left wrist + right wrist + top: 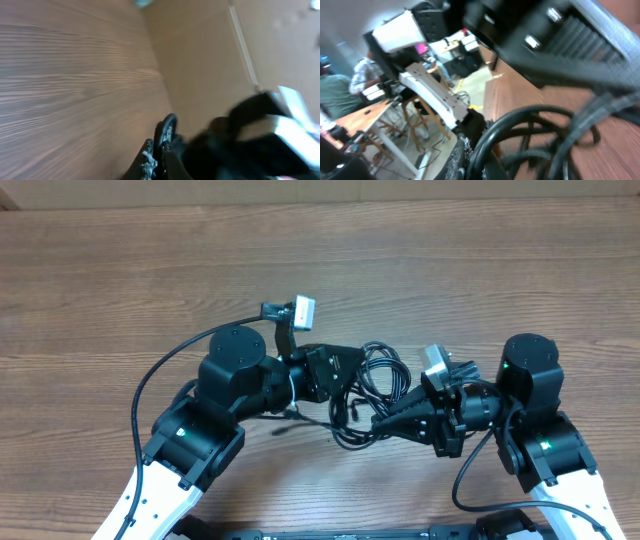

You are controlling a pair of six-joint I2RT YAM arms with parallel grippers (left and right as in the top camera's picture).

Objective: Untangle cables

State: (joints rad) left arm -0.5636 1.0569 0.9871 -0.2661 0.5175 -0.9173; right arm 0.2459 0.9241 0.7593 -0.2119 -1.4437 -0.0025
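- Left wrist view, closest in: the left gripper (156, 159) has its jaws together. A loop of the cables (167, 127) stands up from between the pads. The bottom edge of the frame cuts the fingers off.
- Right wrist view, closest in: one ribbed fingertip (464, 150) of the right gripper (380, 423) shows. A black loop runs hard against it, and the jaws are closed on that strand. The second finger is hard to make out behind the cord.
- Only the overhead view shows the whole bundle. It is a tangle of thin black loops held above the table (150, 270) between the two grippers, with each one gripping its own side.
- Also from overhead only: the left gripper reaches in from the left and the right gripper points left at the lower edge of the tangle. The tips are near each other but apart.
- No plug ends can be picked out in any view. The overlapping strands cannot be told apart.
- Further out in the left wrist view there is bare wood grain, then a brown board (200, 65) along the table's far edge. A blurred black-and-white shape (270, 125) sits at the right and cannot be identified.
- Farthest, in the right wrist view only: a room with workbenches (365, 112) and a person (362, 75), both out of focus. A dark arm body fills the upper right.
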